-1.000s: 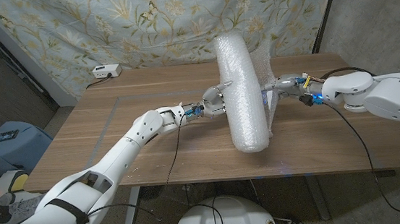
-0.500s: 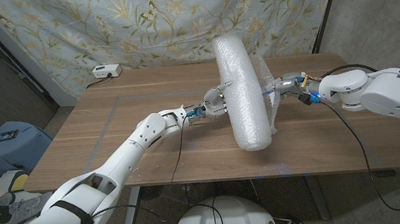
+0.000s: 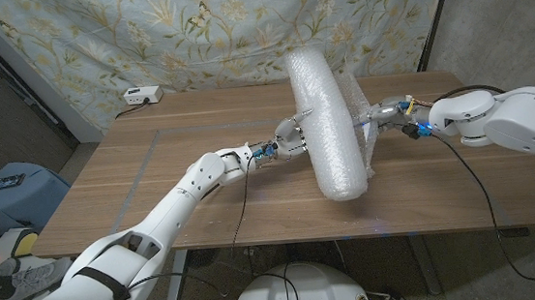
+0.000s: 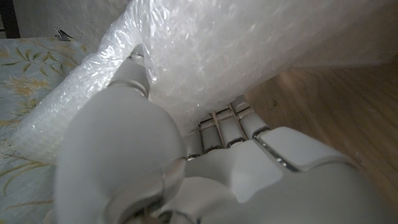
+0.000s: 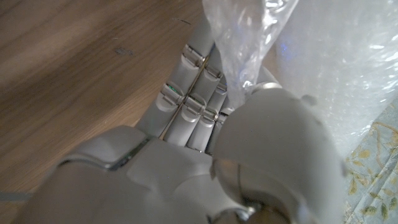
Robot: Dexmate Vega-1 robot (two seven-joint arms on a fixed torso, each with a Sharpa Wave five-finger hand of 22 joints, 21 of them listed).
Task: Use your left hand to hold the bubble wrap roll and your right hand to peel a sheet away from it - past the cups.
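Left hand (image 3: 289, 135) gripped the bubble wrap roll (image 3: 328, 125), tilted above the bench (image 3: 154, 179); right hand (image 3: 378, 116) fingers (image 5: 193, 93) pinched the loose sheet (image 3: 361, 113) beside it.

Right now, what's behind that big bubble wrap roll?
Behind the bubble wrap roll is the wooden table's far edge and a floral curtain. The right hand holds its loose sheet. The table directly behind the roll is hidden from view.

Bare table (image 3: 153, 170) lies open around the tilted bubble wrap roll (image 3: 326, 125).
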